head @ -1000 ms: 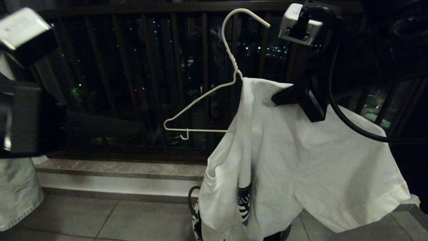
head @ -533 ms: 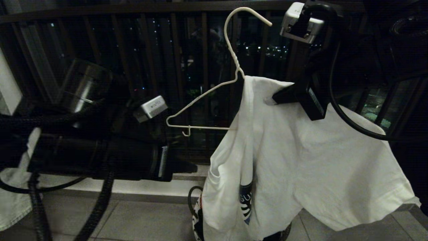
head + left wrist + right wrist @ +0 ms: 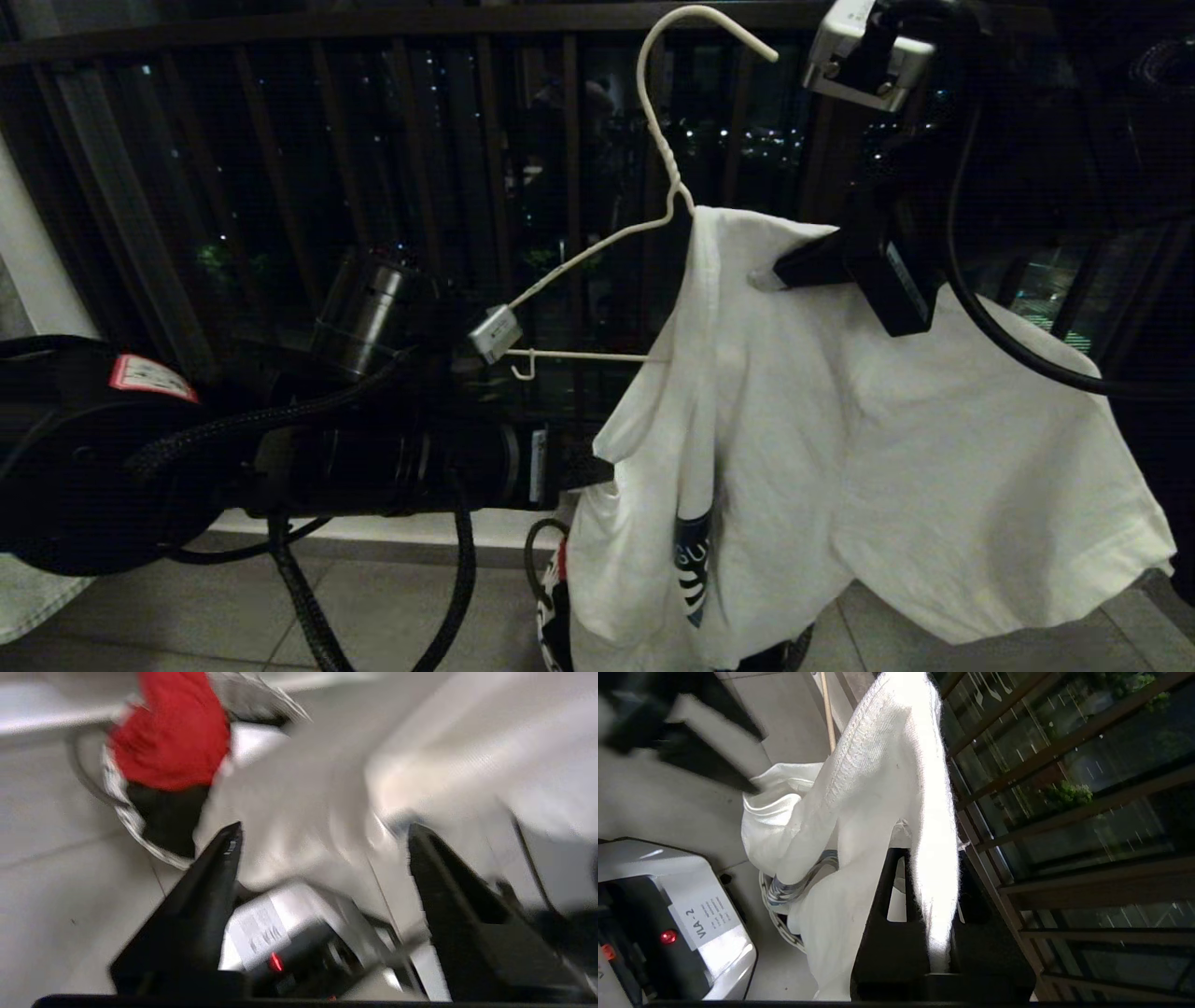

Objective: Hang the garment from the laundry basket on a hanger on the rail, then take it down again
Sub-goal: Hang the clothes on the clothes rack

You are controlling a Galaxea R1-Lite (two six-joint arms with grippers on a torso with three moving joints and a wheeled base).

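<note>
The white garment [image 3: 868, 439] with a dark blue logo [image 3: 693, 569] hangs draped over the right half of the cream wire hanger [image 3: 597, 252]. The hanger's hook stands free in the air, and the rail is out of view. My right gripper [image 3: 773, 275] is shut on the garment's shoulder fold [image 3: 931, 858], with the hanger arm hidden under the cloth there. My left gripper [image 3: 597, 471] reaches in from the left to the garment's left edge. It is open [image 3: 324, 828], with white cloth just ahead of its fingers. The laundry basket [image 3: 549, 607] stands on the floor below.
A dark barred window railing [image 3: 373, 187] runs behind, above a stone step [image 3: 420, 527]. A pale blue denim piece [image 3: 28, 597] shows at the lower left. Red and black cloth [image 3: 173, 742] lies in the basket. My own base [image 3: 705, 914] stands close by on the tiled floor.
My left arm has swung in from the left edge to the garment's left side, and its gripper has opened. The hanger and garment have stayed at about the same height in the right gripper.
</note>
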